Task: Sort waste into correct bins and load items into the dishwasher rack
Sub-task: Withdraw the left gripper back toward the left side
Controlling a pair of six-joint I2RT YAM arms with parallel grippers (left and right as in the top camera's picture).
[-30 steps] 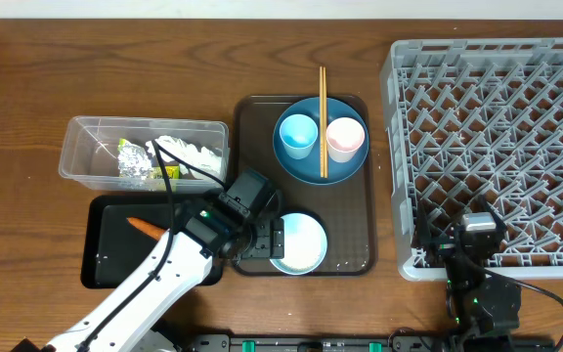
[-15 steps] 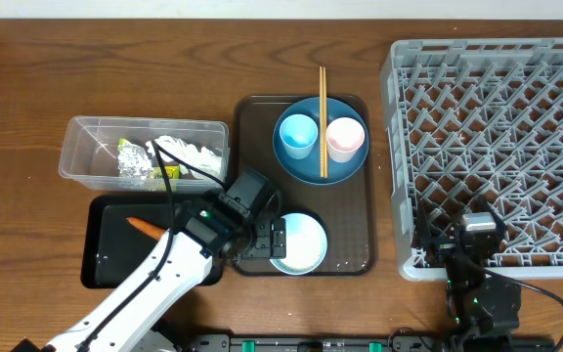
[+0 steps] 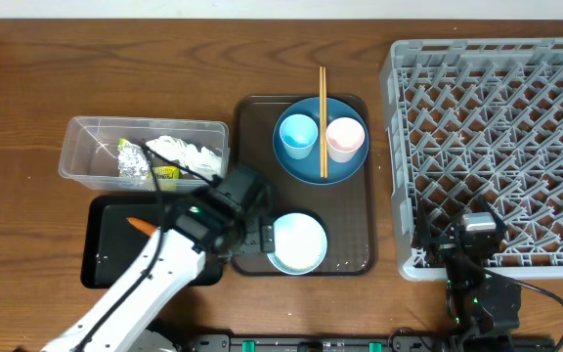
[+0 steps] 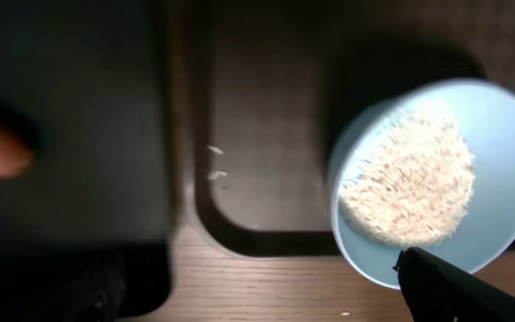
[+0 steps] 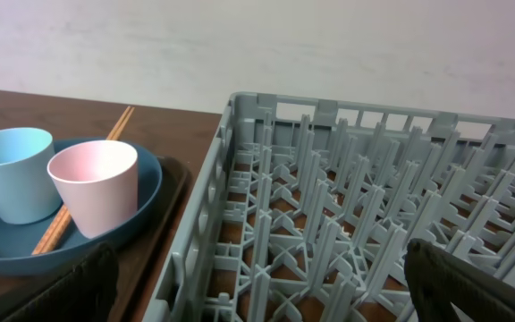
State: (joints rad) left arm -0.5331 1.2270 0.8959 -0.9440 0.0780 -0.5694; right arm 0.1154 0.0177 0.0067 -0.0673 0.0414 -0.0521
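Left gripper (image 3: 259,238): jaws spread wide, holding nothing. It hangs over the brown tray (image 3: 355,249), just beside the white bowl (image 3: 298,242).
Right gripper (image 3: 472,220): also spread and empty, parked at the near edge of the dishwasher rack (image 3: 497,117).
Bowl: sits on the near end of the brown tray with a heap of rice (image 4: 409,183) inside. In the wrist view one finger overlaps its near rim, but I can't tell if it touches.
Step, my read: grab the bowl rim and dump the rice in the black tray (image 3: 106,266), where the carrot piece (image 3: 145,226) already lies.
Grip: put one finger inside the rim and one outside, on the side facing the black tray, and seat it deep before closing.
Carry: keep the bowl level until it's fully over the black tray, then tip away from the brown tray.
Risk: the rim is thin and glossy, so it's likely to slip. A few loose grains (image 4: 215,161) are already on the brown tray.
After: the emptied bowl goes to the rack.
Clear tub (image 3: 86,147): holds the foil wrapper (image 3: 133,161) and napkins (image 3: 189,154), so keep the rice out of it.
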